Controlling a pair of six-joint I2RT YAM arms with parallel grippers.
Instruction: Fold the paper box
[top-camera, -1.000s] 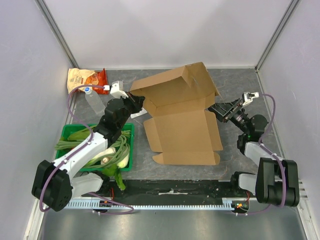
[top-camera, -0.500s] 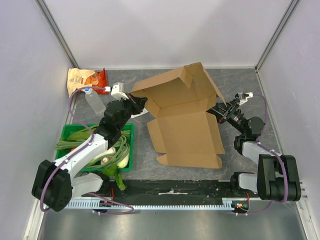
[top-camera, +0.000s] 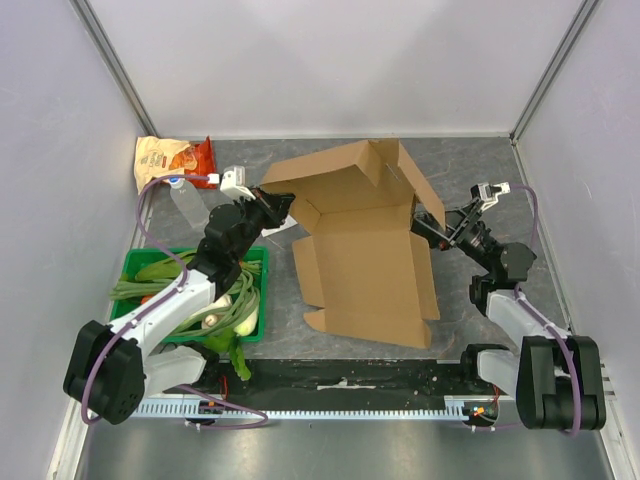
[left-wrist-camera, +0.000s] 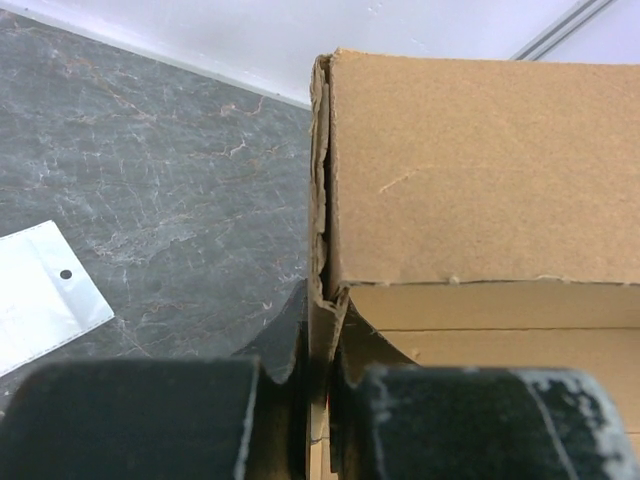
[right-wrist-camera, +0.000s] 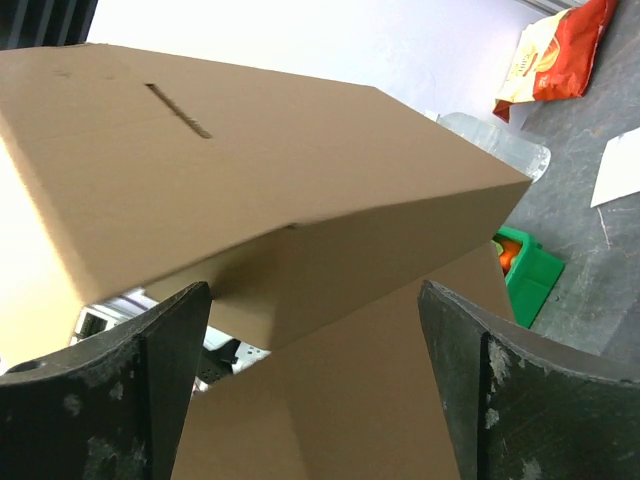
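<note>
The paper box (top-camera: 365, 275) lies open in the middle of the table, its rear panel (top-camera: 340, 185) raised. My left gripper (top-camera: 275, 205) is shut on the box's upright left edge. In the left wrist view that cardboard edge (left-wrist-camera: 322, 300) runs straight down between the closed gripper (left-wrist-camera: 322, 350). My right gripper (top-camera: 425, 232) stands open against the box's right side. In the right wrist view brown cardboard (right-wrist-camera: 250, 170) fills the space ahead of the wide-apart gripper (right-wrist-camera: 315, 330), and its fingers (right-wrist-camera: 170, 350) hold nothing.
A green crate (top-camera: 140, 265) of leeks sits left of the box. A snack bag (top-camera: 170, 158) and a clear bottle (top-camera: 190, 205) lie at the back left. A white card (top-camera: 280, 228) lies under the left gripper. Walls enclose three sides.
My right gripper has moved up against the box's right side. The left gripper has stayed shut on the left edge.
</note>
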